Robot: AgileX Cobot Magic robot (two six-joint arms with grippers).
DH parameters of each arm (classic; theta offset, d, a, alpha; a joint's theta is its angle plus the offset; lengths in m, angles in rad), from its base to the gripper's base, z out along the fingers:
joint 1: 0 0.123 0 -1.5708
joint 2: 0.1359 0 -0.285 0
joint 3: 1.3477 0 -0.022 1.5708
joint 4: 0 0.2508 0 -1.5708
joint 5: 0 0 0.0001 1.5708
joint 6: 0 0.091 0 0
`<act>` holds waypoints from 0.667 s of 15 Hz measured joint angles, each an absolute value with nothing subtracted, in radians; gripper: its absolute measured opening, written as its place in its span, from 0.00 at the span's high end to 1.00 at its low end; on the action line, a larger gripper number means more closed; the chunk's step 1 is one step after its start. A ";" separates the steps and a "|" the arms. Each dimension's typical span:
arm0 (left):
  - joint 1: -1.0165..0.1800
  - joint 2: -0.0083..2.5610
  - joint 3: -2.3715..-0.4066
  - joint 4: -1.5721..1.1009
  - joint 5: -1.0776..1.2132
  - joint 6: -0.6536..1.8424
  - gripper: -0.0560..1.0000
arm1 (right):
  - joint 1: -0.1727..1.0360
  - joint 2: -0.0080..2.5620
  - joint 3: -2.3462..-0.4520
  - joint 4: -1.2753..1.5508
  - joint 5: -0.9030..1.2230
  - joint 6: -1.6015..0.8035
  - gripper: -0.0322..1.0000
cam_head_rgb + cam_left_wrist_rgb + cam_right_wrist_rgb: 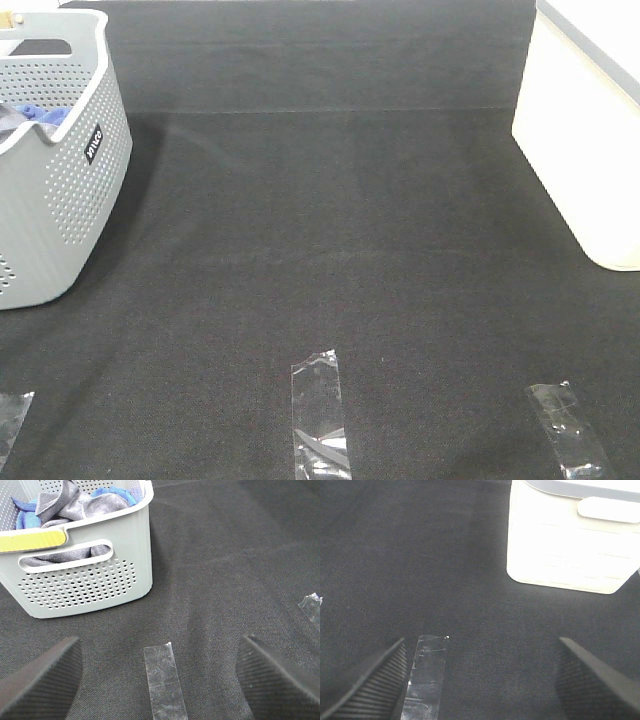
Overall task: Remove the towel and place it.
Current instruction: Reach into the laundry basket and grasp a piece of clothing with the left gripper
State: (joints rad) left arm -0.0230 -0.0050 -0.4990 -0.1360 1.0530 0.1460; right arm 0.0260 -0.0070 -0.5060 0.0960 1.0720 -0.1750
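1. Right, I can see the towel [75,502] crumpled inside the grey basket [100,585], bundled up with a bright blue cloth [112,491].
2. My left gripper [159,685] hangs over the black mat [225,555] near the basket, fingers spread wide, holding nothing.
3. A clear tape strip [161,667] lies on the mat between those fingers.
4. My right gripper [481,675] is spread too, empty, with the white bin [565,545] ahead of it.
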 joint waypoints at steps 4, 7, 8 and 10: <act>-0.023 -0.005 -0.499 -0.136 1.053 0.146 0.19 | 0.026 -0.007 -0.506 0.096 1.072 -0.175 0.24; -0.023 -0.005 -0.499 -0.136 1.053 0.146 0.19 | 0.026 -0.007 -0.506 0.096 1.072 -0.175 0.24; -0.023 -0.005 -0.499 -0.136 1.053 0.146 0.19 | 0.026 -0.007 -0.506 0.096 1.072 -0.175 0.24; -0.023 -0.005 -0.499 -0.136 1.053 0.146 0.19 | 0.026 -0.007 -0.506 0.096 1.072 -0.175 0.24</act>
